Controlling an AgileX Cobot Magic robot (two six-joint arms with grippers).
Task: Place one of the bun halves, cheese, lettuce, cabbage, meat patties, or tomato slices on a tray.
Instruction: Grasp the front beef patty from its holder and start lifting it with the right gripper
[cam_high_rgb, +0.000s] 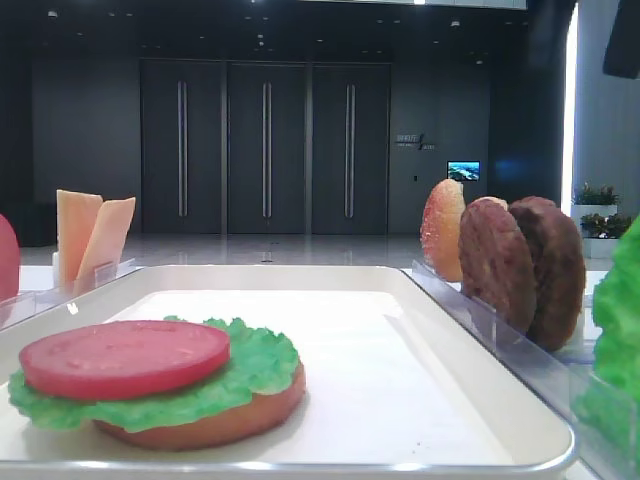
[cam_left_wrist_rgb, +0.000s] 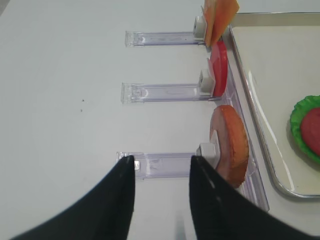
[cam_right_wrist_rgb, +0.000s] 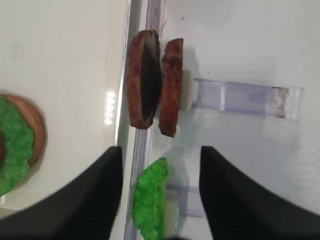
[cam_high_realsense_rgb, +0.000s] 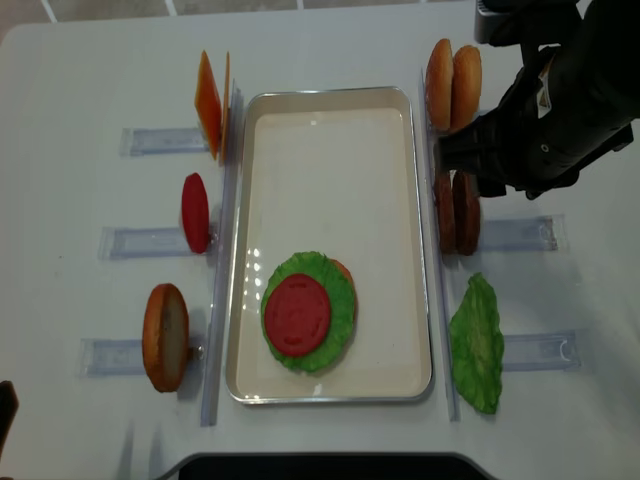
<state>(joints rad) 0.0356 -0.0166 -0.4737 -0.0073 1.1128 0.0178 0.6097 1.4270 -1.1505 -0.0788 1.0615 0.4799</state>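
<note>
The white tray (cam_high_realsense_rgb: 330, 93) holds a bun half topped with lettuce and a tomato slice (cam_high_realsense_rgb: 297, 314). Two meat patties (cam_right_wrist_rgb: 142, 80) stand on edge in a rack right of the tray. A loose lettuce leaf (cam_right_wrist_rgb: 150, 200) stands nearer me. My right gripper (cam_right_wrist_rgb: 160, 150) is open above the patties, holding nothing. My left gripper (cam_left_wrist_rgb: 162, 160) is open over a clear rack strip (cam_left_wrist_rgb: 160, 165), left of a bun half (cam_left_wrist_rgb: 230, 142). A tomato slice (cam_left_wrist_rgb: 219, 67) and cheese (cam_left_wrist_rgb: 220, 15) stand further along. Cabbage is out of view.
Two more bun halves (cam_high_realsense_rgb: 453, 82) stand in the far right rack. Clear rack strips (cam_high_realsense_rgb: 520, 232) lie on the white table on both sides of the tray. The right arm (cam_high_realsense_rgb: 550, 100) hangs over the right racks.
</note>
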